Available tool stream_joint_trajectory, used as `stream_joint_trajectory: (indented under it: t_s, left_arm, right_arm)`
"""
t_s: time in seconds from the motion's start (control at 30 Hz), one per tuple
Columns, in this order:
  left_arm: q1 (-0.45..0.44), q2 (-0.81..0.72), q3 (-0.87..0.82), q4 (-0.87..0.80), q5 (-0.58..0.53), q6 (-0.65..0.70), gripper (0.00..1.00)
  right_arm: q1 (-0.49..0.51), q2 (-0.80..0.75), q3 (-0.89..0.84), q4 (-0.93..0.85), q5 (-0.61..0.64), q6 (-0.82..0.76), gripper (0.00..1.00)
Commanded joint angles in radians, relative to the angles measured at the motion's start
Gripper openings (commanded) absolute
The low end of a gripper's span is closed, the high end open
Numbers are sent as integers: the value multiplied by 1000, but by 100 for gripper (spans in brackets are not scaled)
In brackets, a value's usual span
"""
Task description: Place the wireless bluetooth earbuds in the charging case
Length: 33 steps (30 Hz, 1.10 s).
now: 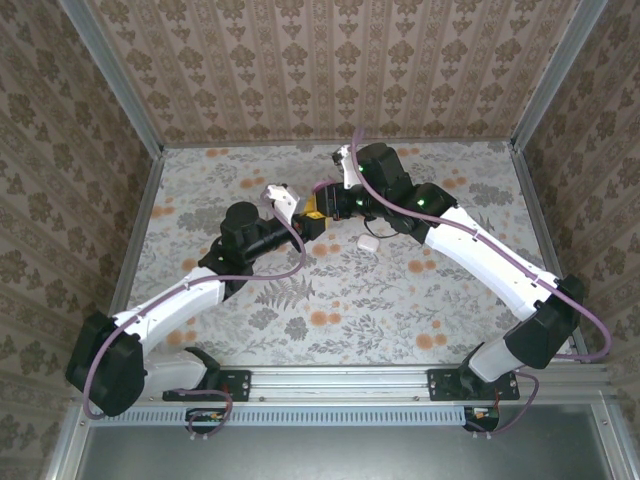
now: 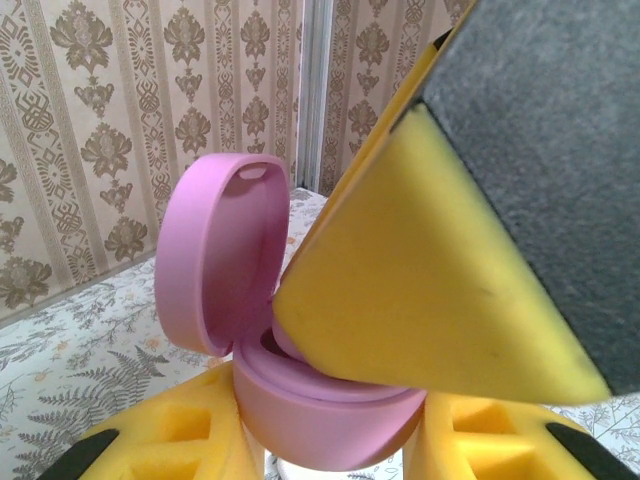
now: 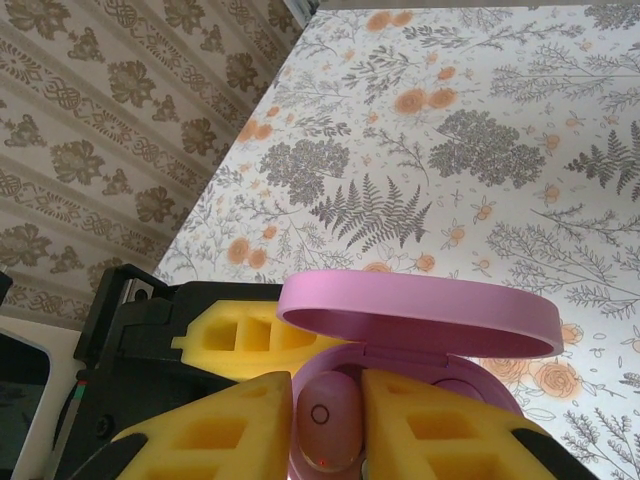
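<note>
We clamp the open case in the left end effector so the right end effector, pinching an earbud over its base, can seat it; a small white case lies nearby.

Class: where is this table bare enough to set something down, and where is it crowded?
Free: the near middle of the table, between the arms; also its far left corner. Crowded: the centre, where the left gripper holds the charging case, the right gripper an earbud in it, a small white piece beside.
</note>
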Motion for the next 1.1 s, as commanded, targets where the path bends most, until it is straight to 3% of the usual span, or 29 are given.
stream_joint_trajectory:
  t_s: [0.0, 0.87, 1.07]
  left_arm:
    - [-11, -5, 42, 73, 29, -11, 33]
    - [-14, -3, 43, 73, 26, -7, 33]
    - [-14, 1, 42, 71, 34, 1, 33]
  right_arm:
    - [5, -26, -11, -1, 2, -13, 27]
    - [4, -110, -16, -14, 2, -2, 30]
    - [-4, -183, -49, 19, 52, -19, 36]
